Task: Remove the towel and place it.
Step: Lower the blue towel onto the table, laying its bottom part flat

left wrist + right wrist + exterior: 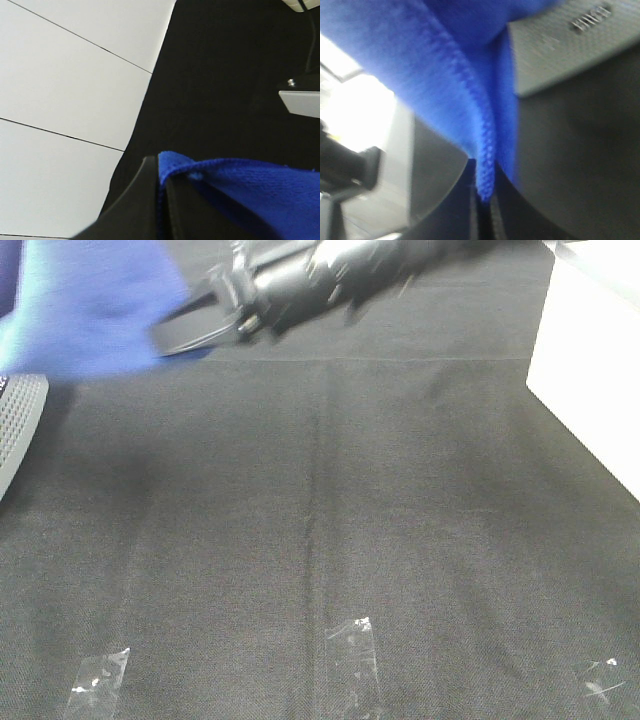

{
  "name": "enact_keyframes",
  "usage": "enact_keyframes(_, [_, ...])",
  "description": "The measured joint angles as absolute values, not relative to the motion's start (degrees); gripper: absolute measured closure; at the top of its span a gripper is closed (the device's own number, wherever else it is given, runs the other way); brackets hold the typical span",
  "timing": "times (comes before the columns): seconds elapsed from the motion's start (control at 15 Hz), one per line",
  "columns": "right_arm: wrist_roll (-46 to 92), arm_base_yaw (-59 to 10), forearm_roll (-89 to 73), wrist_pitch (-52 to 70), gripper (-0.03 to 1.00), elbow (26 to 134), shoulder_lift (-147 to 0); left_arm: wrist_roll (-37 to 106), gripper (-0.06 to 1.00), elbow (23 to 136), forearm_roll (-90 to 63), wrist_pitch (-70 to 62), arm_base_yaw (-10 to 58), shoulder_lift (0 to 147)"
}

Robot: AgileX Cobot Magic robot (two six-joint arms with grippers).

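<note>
The bright blue towel [90,305] hangs lifted at the far left of the exterior high view, blurred. My right gripper [178,337] reaches across from the far right, its dark fingers against the towel's right edge. The right wrist view shows the right gripper [482,200] shut on the towel's stitched hem [485,165], with cloth draping over the fingers. Seen from the left wrist, my left gripper [161,186] is shut on another edge of the towel [250,195], above the black table covering [225,75]. The left gripper itself is out of the exterior view.
A grey ribbed object [15,420] sits at the left table edge. A white box [590,370] stands at the right. Clear tape pieces [355,645] mark the black covering near the front. A grey textured device [560,50] lies under the towel. The white tiled floor [65,100] lies beyond the table.
</note>
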State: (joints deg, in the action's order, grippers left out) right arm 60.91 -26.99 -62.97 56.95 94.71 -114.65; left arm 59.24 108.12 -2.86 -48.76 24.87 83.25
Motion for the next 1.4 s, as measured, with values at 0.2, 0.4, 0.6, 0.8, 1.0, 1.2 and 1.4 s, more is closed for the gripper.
enact_keyframes(0.2, [45.89, -26.99, -45.89, 56.49, 0.96, 99.87, -111.10, 58.38, 0.94, 108.12, -1.03, -44.23, 24.87, 83.42])
enact_keyframes(0.4, [31.23, -26.99, -26.18, 56.61, 0.96, 109.38, -108.06, 55.35, 0.94, 108.12, 0.57, -37.93, 24.81, 83.48])
enact_keyframes(0.6, [23.78, -26.99, -11.34, 57.01, 0.96, 120.15, -107.83, 52.83, 0.94, 108.12, 0.92, -31.74, 24.81, 83.48])
enact_keyframes(0.8, [22.69, -26.99, -2.92, 57.93, 0.96, 128.51, -107.77, 52.48, 0.94, 108.12, 0.92, -29.56, 24.81, 83.48])
enact_keyframes(1.0, [21.94, -26.99, 1.66, 59.64, 0.96, 133.33, -107.77, 52.37, 0.94, 108.12, 0.92, -25.95, 24.81, 84.63])
enact_keyframes(1.2, [21.89, -26.99, 5.39, 57.12, 0.96, 133.96, -107.77, 52.31, 0.94, 108.12, 1.09, -18.85, 24.81, 87.89])
enact_keyframes(1.4, [19.02, -26.99, 10.94, 44.58, 0.96, 133.96, -107.77, 52.31, 0.94, 108.12, 3.84, -5.39, 24.81, 92.70])
